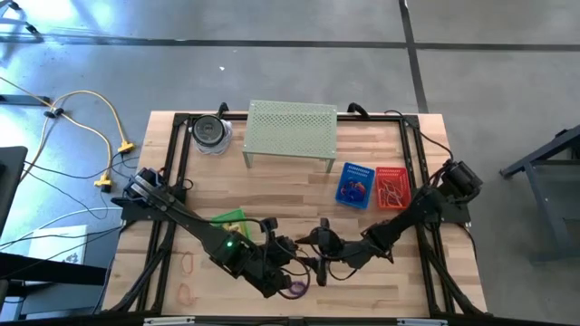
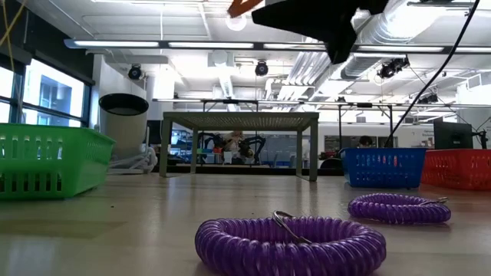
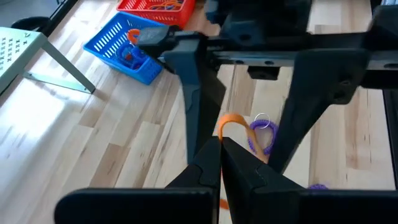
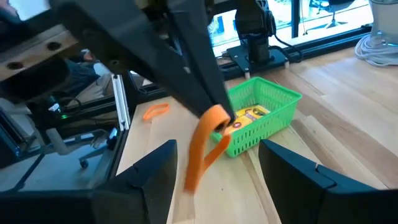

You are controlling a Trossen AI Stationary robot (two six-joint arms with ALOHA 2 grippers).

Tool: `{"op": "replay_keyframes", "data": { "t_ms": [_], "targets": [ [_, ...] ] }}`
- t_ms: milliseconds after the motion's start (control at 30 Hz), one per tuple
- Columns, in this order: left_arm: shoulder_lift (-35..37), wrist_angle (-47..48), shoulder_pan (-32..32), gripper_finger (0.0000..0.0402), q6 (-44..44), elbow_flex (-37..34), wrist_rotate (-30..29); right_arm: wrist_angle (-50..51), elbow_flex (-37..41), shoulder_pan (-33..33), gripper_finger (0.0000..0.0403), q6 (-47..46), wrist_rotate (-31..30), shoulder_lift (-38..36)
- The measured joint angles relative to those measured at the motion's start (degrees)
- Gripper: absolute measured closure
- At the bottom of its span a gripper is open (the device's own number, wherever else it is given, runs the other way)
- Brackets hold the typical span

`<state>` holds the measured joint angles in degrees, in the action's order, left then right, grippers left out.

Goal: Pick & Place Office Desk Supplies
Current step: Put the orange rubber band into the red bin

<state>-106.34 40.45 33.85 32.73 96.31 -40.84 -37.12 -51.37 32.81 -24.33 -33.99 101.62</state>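
Handover is what I am judging this step to be. From above, the left gripper [image 1: 283, 256] and the right gripper [image 1: 319, 261] are meeting nose to nose over the near middle of the pale wooden surface [image 1: 272, 195], with the small red mesh basket [image 1: 391, 186] off to the right.

At table level, two purple coiled loops [image 2: 290, 244] are lying loose on the wood.

Through the left wrist, my left jaws are pressing together on a thin orange band [image 3: 231, 123], holding it aloft.

Through the right wrist, the band [image 4: 204, 144] is hanging between my spread right jaws. I am wanting them well around it before closing, and the left letting go only afterwards.
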Motion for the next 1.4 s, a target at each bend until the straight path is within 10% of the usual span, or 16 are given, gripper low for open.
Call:
{"op": "replay_keyframes", "data": {
  "t_ms": [300,667,1033,1400],
  "targets": [
    [0.0,-0.24,-0.33,0.0401,-3.21,0.0,0.07,0.04,0.0,-1.48,0.0212,-1.38,1.13,0.0],
    [0.02,-0.22,-0.02,0.0401,-4.96,0.0,0.11,0.03,0.0,-1.41,0.0392,0.14,0.98,0.0],
    [0.07,-0.62,0.78,0.0386,-12.23,0.0,0.09,0.41,0.01,-1.41,0.04,0.59,2.07,0.0],
    [0.07,-6.42,2.2,0.0256,-15.57,0.0,0.11,8.7,0.0,0.45,0.04,-0.07,4.31,-0.55]
  ]
}}
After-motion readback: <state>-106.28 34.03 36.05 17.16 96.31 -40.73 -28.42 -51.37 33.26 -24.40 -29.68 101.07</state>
